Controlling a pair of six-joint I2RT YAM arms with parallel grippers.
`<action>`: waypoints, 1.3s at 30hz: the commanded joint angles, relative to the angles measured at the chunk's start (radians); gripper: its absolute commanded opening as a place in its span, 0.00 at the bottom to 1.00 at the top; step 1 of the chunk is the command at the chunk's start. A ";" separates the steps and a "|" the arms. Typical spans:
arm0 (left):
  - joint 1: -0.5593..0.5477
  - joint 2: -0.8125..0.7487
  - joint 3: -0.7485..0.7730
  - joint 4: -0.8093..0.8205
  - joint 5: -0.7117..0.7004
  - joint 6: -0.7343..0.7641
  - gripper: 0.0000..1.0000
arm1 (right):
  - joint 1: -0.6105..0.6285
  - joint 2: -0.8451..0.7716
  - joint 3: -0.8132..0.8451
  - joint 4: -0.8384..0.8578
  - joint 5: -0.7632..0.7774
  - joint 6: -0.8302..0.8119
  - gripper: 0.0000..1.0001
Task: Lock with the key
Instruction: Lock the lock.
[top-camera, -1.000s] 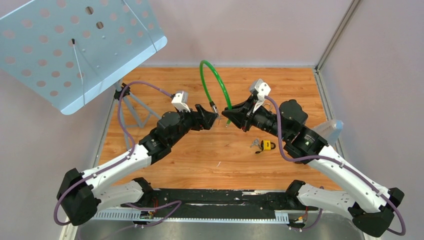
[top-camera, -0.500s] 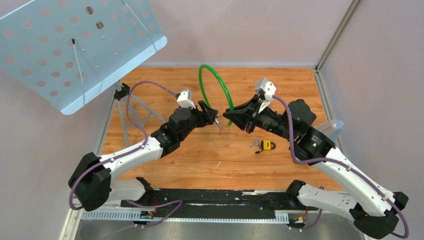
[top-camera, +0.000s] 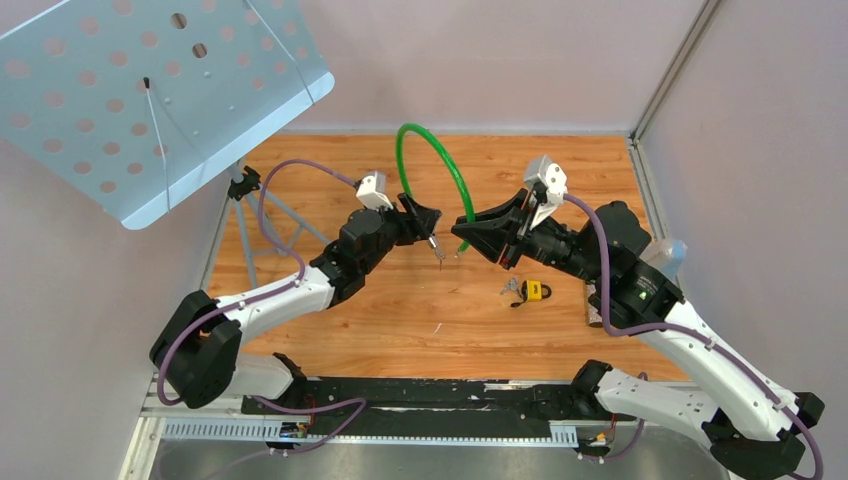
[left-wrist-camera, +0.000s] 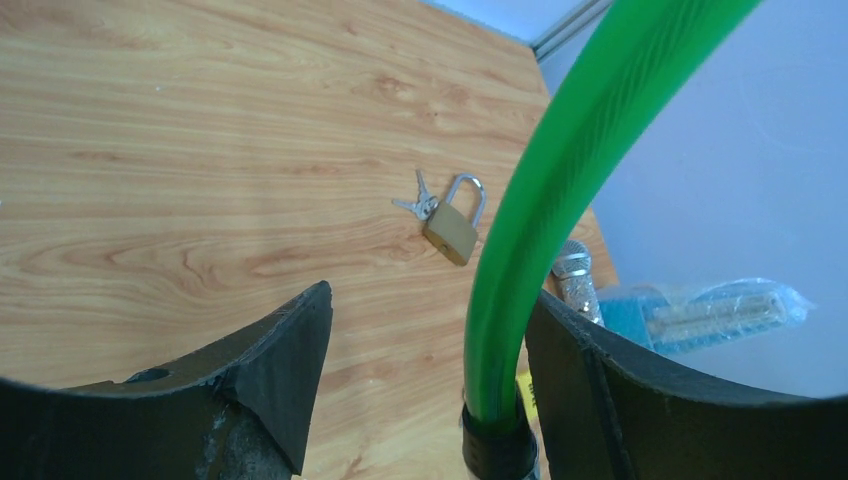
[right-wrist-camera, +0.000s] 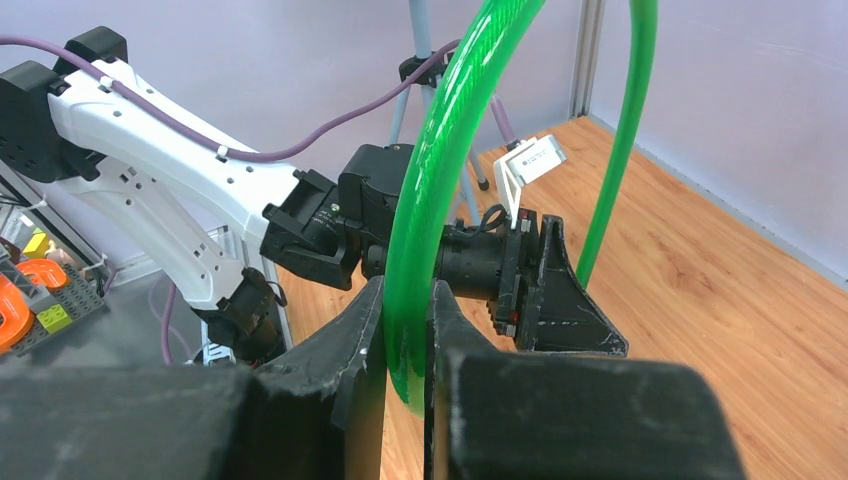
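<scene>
R claw (right-wrist-camera: 408, 300) pinches green cable (right-wrist-camera: 450, 120) — low end visible.

- The padlock (top-camera: 536, 291) lies on the table (top-camera: 400, 325), its keys (top-camera: 511, 288) touching its left side.
- Behind and left of the padlock, a cable loop (top-camera: 440, 160) arches above the table.
- One cable end sits between the fingers of the right gripper (top-camera: 470, 229), just behind-left of the padlock.
- The left gripper (top-camera: 430, 224) is farther left, at the other end.
- A plastic bag (top-camera: 665, 258) lies right of the padlock.
- A perforated panel (top-camera: 150, 90) stands far behind-left.
</scene>
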 joint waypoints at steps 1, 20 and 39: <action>0.004 -0.014 0.011 0.107 0.009 -0.008 0.77 | -0.002 -0.020 0.049 0.088 -0.011 -0.002 0.00; 0.024 0.006 0.023 0.076 0.118 -0.168 0.00 | -0.002 -0.023 -0.014 0.149 0.043 -0.039 0.00; 0.030 -0.014 0.086 0.353 0.467 -0.553 0.00 | -0.002 -0.006 -0.271 0.600 0.229 -0.060 0.00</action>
